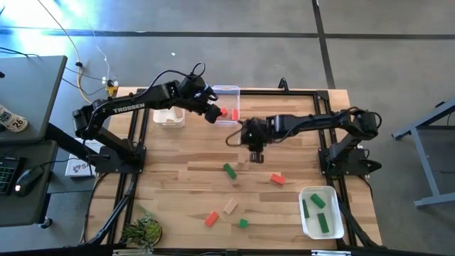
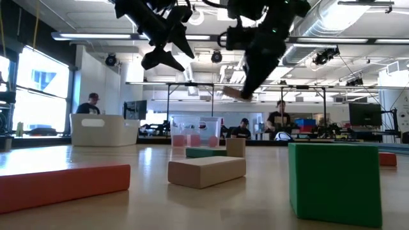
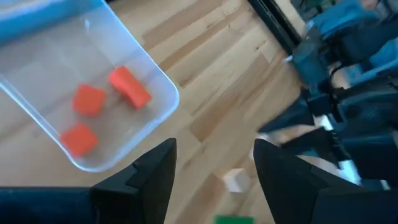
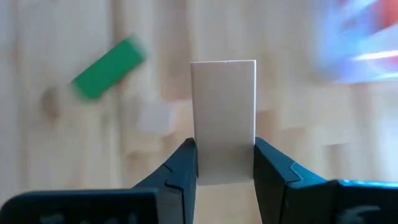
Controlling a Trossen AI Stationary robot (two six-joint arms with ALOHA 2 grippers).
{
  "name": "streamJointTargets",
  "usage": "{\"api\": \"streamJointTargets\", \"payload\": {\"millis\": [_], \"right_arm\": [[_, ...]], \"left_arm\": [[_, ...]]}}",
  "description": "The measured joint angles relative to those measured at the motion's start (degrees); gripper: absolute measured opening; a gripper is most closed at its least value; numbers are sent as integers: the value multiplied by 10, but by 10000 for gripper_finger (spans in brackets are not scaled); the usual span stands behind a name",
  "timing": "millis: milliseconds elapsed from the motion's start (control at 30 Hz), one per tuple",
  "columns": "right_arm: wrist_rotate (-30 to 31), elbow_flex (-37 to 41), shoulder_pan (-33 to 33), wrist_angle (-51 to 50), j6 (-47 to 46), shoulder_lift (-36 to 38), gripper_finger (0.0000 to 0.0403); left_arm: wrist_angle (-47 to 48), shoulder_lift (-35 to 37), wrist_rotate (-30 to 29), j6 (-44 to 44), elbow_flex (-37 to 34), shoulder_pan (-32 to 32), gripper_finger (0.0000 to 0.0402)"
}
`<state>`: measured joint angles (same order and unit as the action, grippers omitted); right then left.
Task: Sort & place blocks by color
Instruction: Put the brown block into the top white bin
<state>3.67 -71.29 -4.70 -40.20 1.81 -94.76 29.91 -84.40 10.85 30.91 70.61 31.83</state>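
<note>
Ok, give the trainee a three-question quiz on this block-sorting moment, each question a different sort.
1. True or false: the right gripper is shut on a plain wood bar.
2. How many red-orange blocks lie in the clear tub under the left gripper? A) one B) three C) five
3. Fill in: the white tub near the right arm's base holds blocks coloured ____.

Key: 1 true; 2 B; 3 green.

Open workshop behind the table

Bright windows (image 2: 38,89) at one side, ceiling ducts (image 2: 358,25) overhead, people at desks (image 2: 281,118), grey floor (image 1: 284,43).
</note>
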Motion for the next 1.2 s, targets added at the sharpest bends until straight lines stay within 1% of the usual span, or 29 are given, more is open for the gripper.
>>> {"api": "streamJointTargets", "payload": {"millis": [67,200,300,467,667,833,967,1067,1200], "right_arm": [[31,-24,-8,-12,17,0,92],[100,-65,-19,-10,63,0,92],[124,-84,-32,-10,84,0,92],[126,-89,-53,1,107,0,92],[126,-89,-59,30,141,0,92],[124,-89,-58,49,163,0,92],[119,-89,-58,62,167,0,92],[108,-89,-59,66,172,0,92],[110,-90,-59,83,177,0,92]], "left_arm": [[-1,0,14,32,0,0,202],[-2,0,20,77,0,0,202],[-9,0,24,112,0,0,202],[-38,-2,26,151,0,-8,202],[-88,-19,21,181,0,-27,202],[-90,-42,13,197,0,-30,202],[-92,-56,12,201,0,-30,202],[-105,-62,6,201,0,-29,202],[-126,-67,4,201,0,-24,201]]}}
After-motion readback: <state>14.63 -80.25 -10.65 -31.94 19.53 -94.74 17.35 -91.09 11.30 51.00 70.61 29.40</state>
